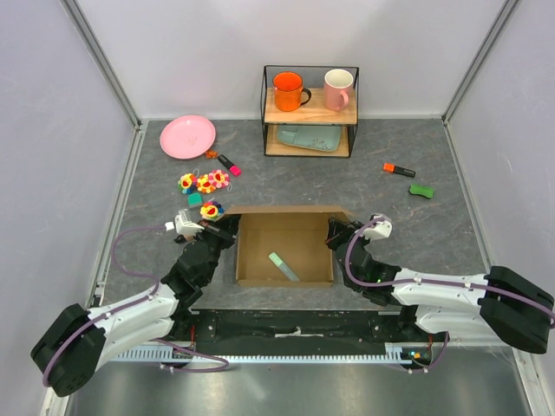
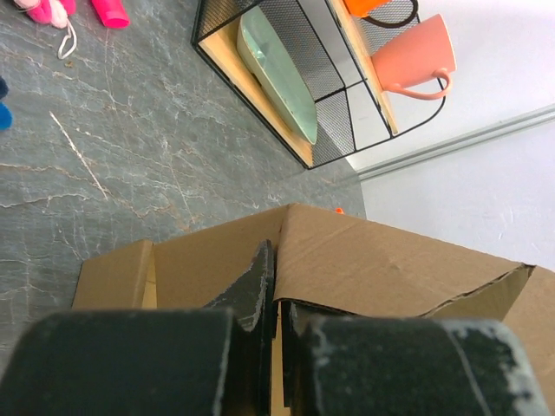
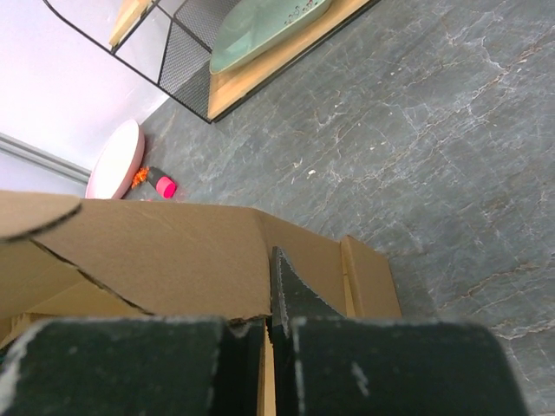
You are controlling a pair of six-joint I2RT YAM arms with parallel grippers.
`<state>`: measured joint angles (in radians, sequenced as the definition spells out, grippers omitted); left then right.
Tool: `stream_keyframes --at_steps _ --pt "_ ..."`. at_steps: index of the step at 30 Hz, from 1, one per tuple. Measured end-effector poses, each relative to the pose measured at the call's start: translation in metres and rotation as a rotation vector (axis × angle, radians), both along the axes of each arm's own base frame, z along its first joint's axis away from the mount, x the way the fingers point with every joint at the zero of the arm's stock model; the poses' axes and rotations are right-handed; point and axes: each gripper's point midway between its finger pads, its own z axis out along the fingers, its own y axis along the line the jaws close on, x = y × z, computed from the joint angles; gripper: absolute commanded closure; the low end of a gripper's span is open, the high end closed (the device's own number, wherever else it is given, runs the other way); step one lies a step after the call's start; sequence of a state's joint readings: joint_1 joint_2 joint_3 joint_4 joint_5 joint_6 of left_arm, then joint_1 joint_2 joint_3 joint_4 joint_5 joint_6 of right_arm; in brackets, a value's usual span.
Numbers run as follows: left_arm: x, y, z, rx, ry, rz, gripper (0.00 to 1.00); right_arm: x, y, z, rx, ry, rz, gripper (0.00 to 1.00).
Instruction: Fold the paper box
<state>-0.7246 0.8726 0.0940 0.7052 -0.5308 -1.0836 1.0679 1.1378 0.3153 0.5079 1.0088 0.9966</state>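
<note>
Robot lab enclosure, white panel walls (image 1: 286, 35), aluminium corner posts (image 1: 102, 61)

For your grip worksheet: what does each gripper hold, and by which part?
Both hold the paper box: left gripper pinches its left wall, right gripper its right wall, near far corners.

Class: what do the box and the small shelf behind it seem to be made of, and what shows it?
The paper box: matte brown cardboard, likely corrugated; creased flaps, ragged edge. The shelf: thin black wire frame, probably metal, with pale wood-look boards.
</note>
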Motion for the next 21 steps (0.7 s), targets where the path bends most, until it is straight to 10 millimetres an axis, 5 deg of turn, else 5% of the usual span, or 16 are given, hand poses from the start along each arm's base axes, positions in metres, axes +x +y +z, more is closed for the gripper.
stream_keyframes --at_steps 12,21 --pt "-0.005 0.003 0.001 0.071 -0.034 -0.021 0.98 -0.014 0.000 0.001 -0.058 0.037 0.052 0.99" --pt "-0.006 0.004 0.004 0.094 -0.057 -0.024 0.98 -0.027 -0.002 -0.006 -0.112 0.082 0.100 0.74"
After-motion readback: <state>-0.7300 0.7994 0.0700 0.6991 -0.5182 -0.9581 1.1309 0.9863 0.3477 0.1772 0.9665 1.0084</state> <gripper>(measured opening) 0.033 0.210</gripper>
